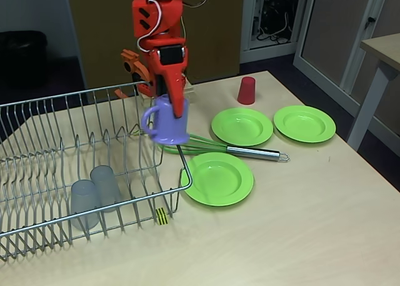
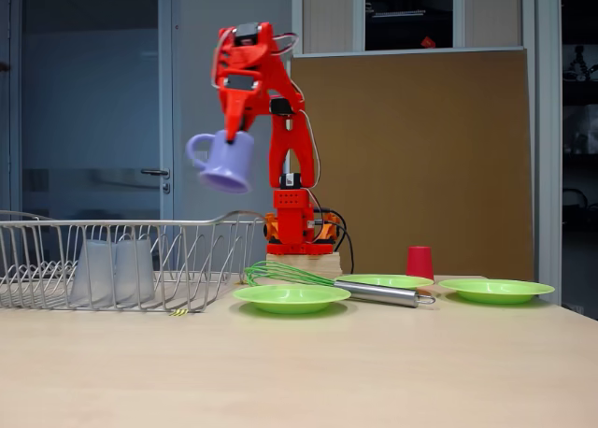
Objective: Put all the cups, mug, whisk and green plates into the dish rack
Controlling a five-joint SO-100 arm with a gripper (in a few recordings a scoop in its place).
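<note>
Now the hand (image 2: 235, 129) is clamped on the rim of the lilac mug (image 1: 165, 120), held tilted in the air. Below and beside it lies the dish rack (image 1: 37, 167); a weak rim grip could let it slip onto the whisk (image 1: 206, 145).

Dish rack (image 1: 75, 167): thin silver metal wire, gleaming, at 9 o'clock on table. Two tumblers (image 1: 94, 195) inside: frosted translucent grey plastic, looking matt. Mug (image 1: 165, 120): lilac plastic, smooth, soft sheen, showing also in other fixed view (image 2: 224, 162). Three plates (image 1: 219, 178): lime-green plastic, glossy, catching light at centre and 2 o'clock. Whisk (image 1: 237, 150): green wire loops, polished steel handle shining. Red cup (image 1: 247, 90): smooth plastic, at 1 o'clock. Table (image 1: 281, 236): pale wood-look top, matt. Gripper (image 1: 170, 89): orange-red plastic, matt.
</note>
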